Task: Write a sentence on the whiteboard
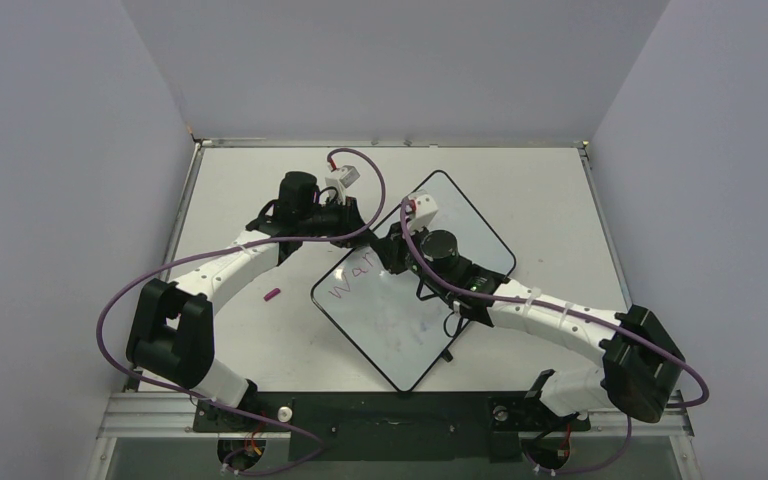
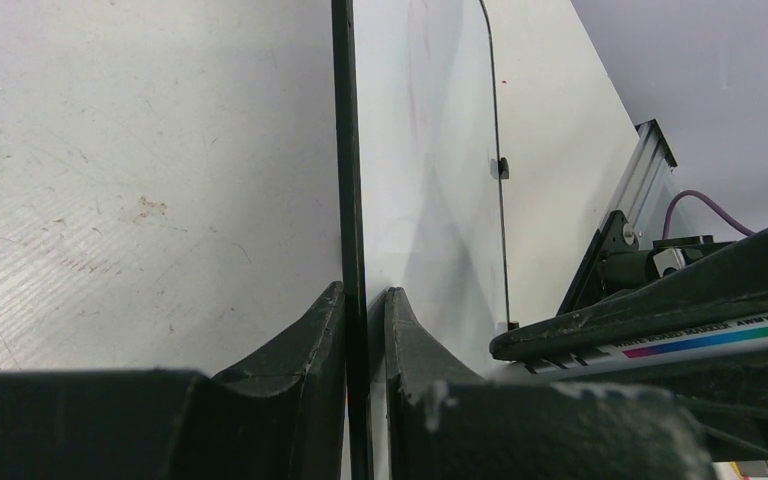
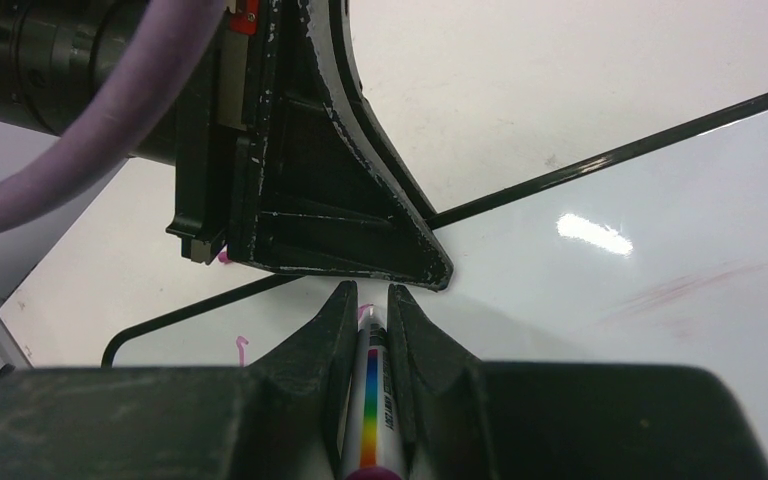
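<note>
Slippage looks likeliest: left end effector [image 2: 365, 295] clamps the far-left edge of the whiteboard [image 1: 400, 335], diagonal at the middle of the surface [image 1: 260, 180]; right end effector [image 3: 370, 295] pinches a marker [image 3: 372, 400] beside the started sentence [image 1: 353, 284]; heavy pressure could skid the whiteboard.

Off-white, scuffed table [image 1: 260, 180]. Carrying a black-rimmed whiteboard [image 1: 390, 335], turned cornerwise, about centre; at its nine o'clock, apart from it, a small magenta cap [image 1: 272, 295].

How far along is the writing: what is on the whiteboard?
On the whiteboard: pink letters, roughly "War", and the marker in the right gripper. Anything beneath the right arm is covered.
</note>
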Robot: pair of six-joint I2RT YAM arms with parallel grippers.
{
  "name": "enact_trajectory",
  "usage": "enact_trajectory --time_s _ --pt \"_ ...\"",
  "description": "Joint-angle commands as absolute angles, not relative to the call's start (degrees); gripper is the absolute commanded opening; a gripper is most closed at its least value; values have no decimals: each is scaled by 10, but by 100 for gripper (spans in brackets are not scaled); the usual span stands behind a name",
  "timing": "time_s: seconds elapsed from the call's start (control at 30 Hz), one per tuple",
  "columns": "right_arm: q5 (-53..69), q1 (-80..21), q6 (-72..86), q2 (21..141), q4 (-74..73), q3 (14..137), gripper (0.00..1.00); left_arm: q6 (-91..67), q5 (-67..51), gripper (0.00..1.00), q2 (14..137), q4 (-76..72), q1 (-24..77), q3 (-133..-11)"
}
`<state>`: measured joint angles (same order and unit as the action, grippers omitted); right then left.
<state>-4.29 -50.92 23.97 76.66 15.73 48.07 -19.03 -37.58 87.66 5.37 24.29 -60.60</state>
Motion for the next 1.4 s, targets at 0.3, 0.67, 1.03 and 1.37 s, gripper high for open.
enact_trajectory --time_s 0.3,0.67,1.03,1.37 --pt "-36 -504 232 719 148 503 0 -137 -330 0 864 54 241 -605" --pt "-55 -502 230 720 144 476 0 -139 -330 0 862 54 243 -605" --pt "-49 -500 219 755 149 497 0 -138 -329 0 861 53 243 -604" --pt "-50 -496 218 762 150 497 0 -137 -327 0 861 53 244 -604"
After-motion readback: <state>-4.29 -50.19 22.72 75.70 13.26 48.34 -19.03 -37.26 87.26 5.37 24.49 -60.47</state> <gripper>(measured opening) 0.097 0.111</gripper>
